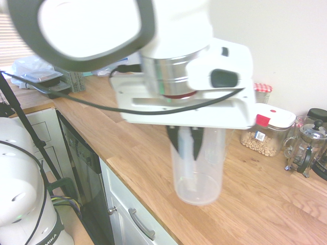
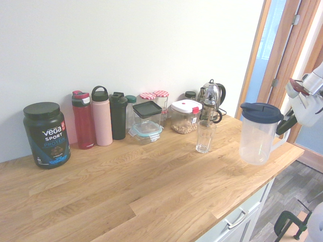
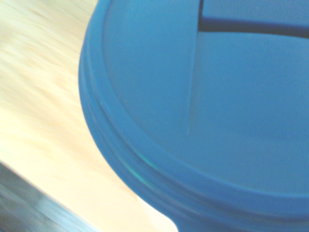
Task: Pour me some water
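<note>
One wooden counter [image 2: 126,181], pale, with visible grain and plank joints; white cabinet [image 1: 120,191] below. One plain light wall [image 2: 136,45]; wood-framed doorway [image 2: 292,55]; floor [image 2: 290,174] of grey planks.

One pitcher [image 2: 257,141], at the counter's doorway end, upright. Its handle is pinched between the fingers of the claw [image 1: 188,153], one dark tapered finger to each side; its body is just beside them. Whether its base touches the wood, I cannot tell.

Pitcher: translucent, frosted plastic, near-cylindrical. Lid [image 2: 262,113]: blue, round, smooth, ridged round its rim.

One glass [image 2: 205,137]: clear, upright, between pitcher and canister [image 2: 185,117]. Canister: clear-walled, white-lidded, red-clasped, holding small tan pieces.

One press [image 1: 309,145]: glass and metal. Jars [image 2: 161,103]: red-and-white checked lids. One food box [image 2: 146,130]: clear, low. One shaker [image 2: 119,118]: dark. Two bottles, one pink [image 2: 102,123], one red [image 2: 84,125]: tall, rounded. One tub [image 2: 46,136]: black, broad, screw-lidded, lettered "Vega Sport Protein".
</note>
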Available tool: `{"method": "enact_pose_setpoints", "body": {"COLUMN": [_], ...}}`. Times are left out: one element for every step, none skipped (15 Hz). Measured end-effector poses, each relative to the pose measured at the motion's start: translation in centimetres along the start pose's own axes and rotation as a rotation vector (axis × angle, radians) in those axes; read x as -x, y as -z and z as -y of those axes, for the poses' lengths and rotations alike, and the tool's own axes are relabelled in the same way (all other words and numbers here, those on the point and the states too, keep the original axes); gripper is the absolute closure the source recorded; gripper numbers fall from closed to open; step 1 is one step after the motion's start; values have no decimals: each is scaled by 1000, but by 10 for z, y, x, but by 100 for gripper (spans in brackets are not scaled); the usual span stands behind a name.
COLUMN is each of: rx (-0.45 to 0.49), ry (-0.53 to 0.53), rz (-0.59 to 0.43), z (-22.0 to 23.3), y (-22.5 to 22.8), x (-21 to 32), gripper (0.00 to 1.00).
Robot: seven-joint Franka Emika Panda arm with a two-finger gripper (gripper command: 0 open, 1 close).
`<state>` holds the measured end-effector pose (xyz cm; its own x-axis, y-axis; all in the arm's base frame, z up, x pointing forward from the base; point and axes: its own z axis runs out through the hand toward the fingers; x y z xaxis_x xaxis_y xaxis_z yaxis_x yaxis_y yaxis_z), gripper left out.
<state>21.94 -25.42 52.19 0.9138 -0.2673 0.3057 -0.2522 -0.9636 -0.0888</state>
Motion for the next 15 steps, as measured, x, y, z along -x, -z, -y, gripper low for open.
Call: {"method": "enact_pose_setpoints", "body": {"rx": [19, 45, 75, 116, 155, 197, 240, 291, 345, 402, 465, 523, 560, 583, 602], "ry": [13, 40, 77, 111, 136, 163, 194, 230, 264, 299, 336, 365, 384, 396, 403], "rz": [14, 29, 48, 72, 99, 130, 165, 200, 232, 259, 277, 286, 292, 297, 304], "z": [-4, -3, 1, 6, 12, 22, 34, 45, 57, 68, 77, 82, 83, 83, 82], "y": [4, 10, 15, 16, 13, 4, -11, -26, -40, -50, -54, -55, -53, -52, -52], "x": [-22, -46, -69, -90, -107, -123, -135, -145, -152, -159, -165, -168, -169, -169, -169], "gripper": [100, 100, 100, 100, 100, 100, 100, 100, 100, 100, 100, 100, 100, 100, 100]}}
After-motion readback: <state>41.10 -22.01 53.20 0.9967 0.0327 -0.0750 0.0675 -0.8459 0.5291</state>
